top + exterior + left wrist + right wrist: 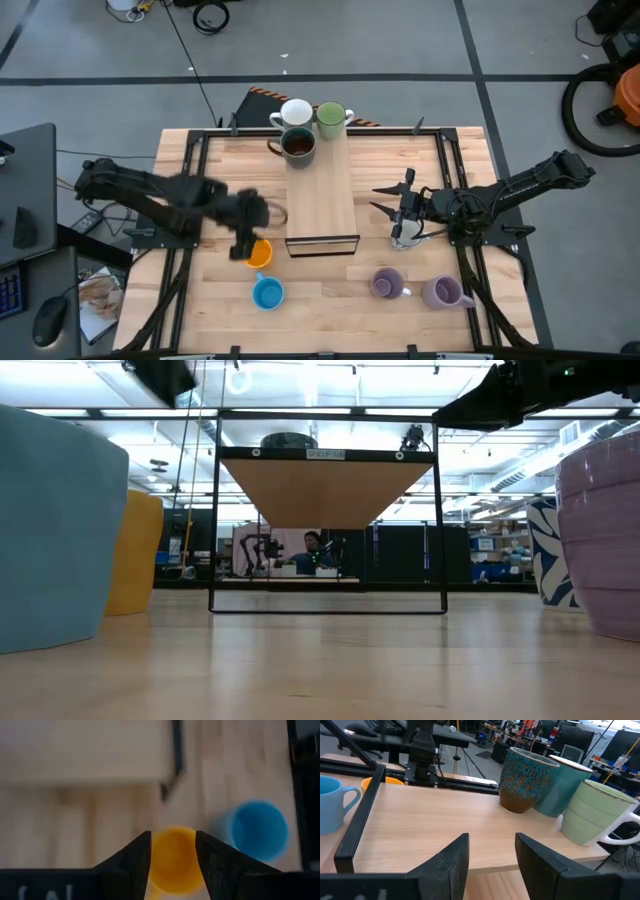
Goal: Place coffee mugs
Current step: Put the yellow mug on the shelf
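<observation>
1. Directly beneath the left gripper [172,857], the orange mug [259,253] stood on the table [330,300] beside the raised shelf [320,195], the fingers part open well above its rim and not yet closed.
2. To my eye, a good grasp meant dropping straight down and centring before closing, so the blue mug [267,293] nearby stayed unbumped.
3. The right gripper [385,200] hovered open by a white mug [404,234].
4. I counted eight mugs: three on the shelf's far end, five on the table, including two purple.
</observation>
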You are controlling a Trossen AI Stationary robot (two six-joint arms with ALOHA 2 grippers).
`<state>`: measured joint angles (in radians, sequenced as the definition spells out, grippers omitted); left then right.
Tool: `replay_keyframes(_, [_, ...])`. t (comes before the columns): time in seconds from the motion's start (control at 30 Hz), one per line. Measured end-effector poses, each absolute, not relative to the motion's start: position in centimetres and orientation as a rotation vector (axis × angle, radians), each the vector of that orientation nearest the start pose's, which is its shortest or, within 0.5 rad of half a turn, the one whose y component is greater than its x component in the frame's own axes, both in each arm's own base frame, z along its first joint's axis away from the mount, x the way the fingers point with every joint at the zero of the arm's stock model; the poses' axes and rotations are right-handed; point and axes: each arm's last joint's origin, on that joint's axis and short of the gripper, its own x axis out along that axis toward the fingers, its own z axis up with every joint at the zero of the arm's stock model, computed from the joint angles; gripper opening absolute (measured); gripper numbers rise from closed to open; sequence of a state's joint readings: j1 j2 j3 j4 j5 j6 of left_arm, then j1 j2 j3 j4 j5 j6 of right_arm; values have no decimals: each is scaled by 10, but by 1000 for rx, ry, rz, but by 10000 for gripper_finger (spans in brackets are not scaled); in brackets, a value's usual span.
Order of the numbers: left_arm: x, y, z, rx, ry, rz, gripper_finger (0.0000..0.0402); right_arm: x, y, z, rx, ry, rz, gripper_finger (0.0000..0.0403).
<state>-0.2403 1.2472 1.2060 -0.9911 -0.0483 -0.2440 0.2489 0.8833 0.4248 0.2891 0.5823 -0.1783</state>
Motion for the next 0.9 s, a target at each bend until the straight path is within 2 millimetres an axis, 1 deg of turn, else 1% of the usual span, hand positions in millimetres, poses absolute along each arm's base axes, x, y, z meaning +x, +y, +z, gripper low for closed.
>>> replay_keyframes(0.1, [222, -77, 300, -106, 1115, -62, 160, 187, 31, 238, -244, 183, -318, 165])
replay_keyframes(0.17, [218, -91, 289, -91, 1164, -59, 160, 188, 31, 238, -245, 176, -319, 165])
replay_keyframes(0.3, [215, -114, 279, 36, 1177, -22, 160, 188, 31, 240, -251, 159, -320, 165])
replay_keyframes(0.43, [216, -132, 266, 148, 1193, -20, 160, 188, 31, 240, -258, 160, -320, 165])
replay_keyframes(0.57, [222, -141, 251, 185, 1246, -23, 160, 188, 31, 240, -271, 161, -319, 165])
replay_keyframes(0.9, [233, -151, 220, 210, 1384, -66, 160, 188, 31, 241, -270, 152, -309, 165])
